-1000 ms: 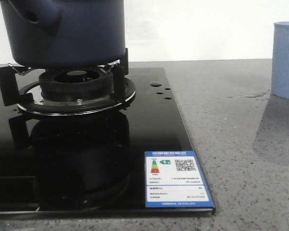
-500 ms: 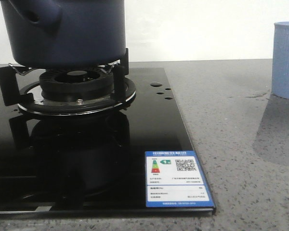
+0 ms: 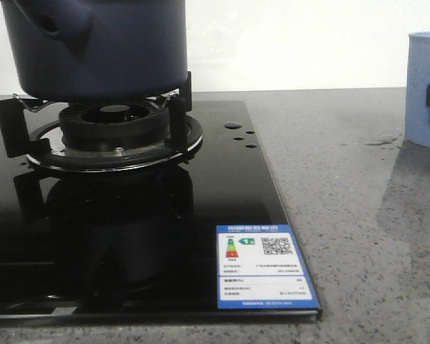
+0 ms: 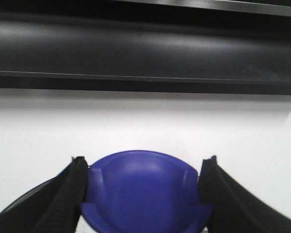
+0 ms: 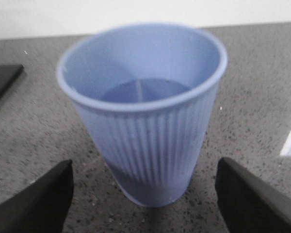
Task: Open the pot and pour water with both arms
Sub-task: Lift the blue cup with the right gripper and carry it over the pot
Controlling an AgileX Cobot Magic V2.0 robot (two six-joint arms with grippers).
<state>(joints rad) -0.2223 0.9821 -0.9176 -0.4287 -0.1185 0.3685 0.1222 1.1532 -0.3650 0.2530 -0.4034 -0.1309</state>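
The dark navy-blue pot (image 3: 100,50) stands on the burner at the far left, its stubby side handle (image 3: 54,18) toward me; its top is out of view. My left gripper (image 4: 143,162) is shut on a blue domed lid (image 4: 145,194), held up in front of a white wall. The pale blue ribbed cup (image 3: 423,86) stands on the counter at the right. In the right wrist view the cup (image 5: 145,121) holds some water, and my right gripper (image 5: 143,167) is open with a finger on each side, not touching it.
The black glass hob (image 3: 236,186) carries a burner ring and pot supports (image 3: 115,132) and a blue energy label (image 3: 265,266). Grey speckled counter (image 3: 358,215) lies to the right, with a small wet patch (image 3: 381,140) near the cup. A dark hood (image 4: 145,48) hangs above the wall.
A dark part of my right gripper has come into the front view at the right edge, beside the cup. The pot and cup have not moved.
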